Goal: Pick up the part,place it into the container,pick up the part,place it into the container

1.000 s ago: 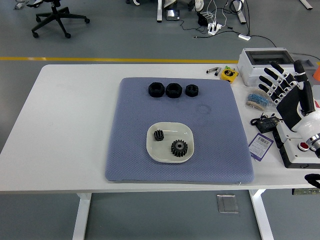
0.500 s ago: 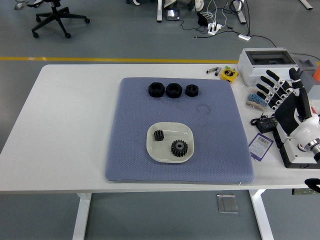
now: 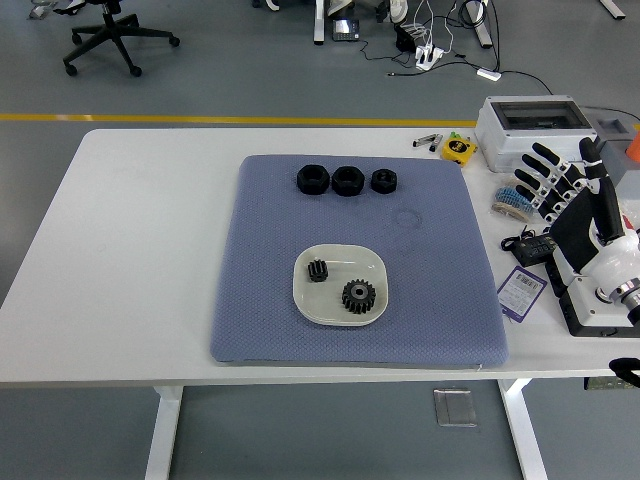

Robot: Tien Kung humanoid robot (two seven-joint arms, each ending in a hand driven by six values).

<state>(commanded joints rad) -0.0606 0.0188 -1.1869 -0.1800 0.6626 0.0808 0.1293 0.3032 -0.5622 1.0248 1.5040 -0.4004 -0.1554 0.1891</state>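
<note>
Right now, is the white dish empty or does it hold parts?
Not empty: the white dish holds a small gear and a larger gear.

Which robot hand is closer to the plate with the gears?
Right. The right hand hovers open past the mat's right edge, well away from the plate. The left hand is out of view.

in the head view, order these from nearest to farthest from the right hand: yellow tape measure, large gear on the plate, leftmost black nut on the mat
From the right hand, open at the table's right edge:
1. Yellow tape measure, far right, beside the mat's corner.
2. Large gear, on the white plate, mat's near middle.
3. Leftmost black nut, mat's far edge.
</note>
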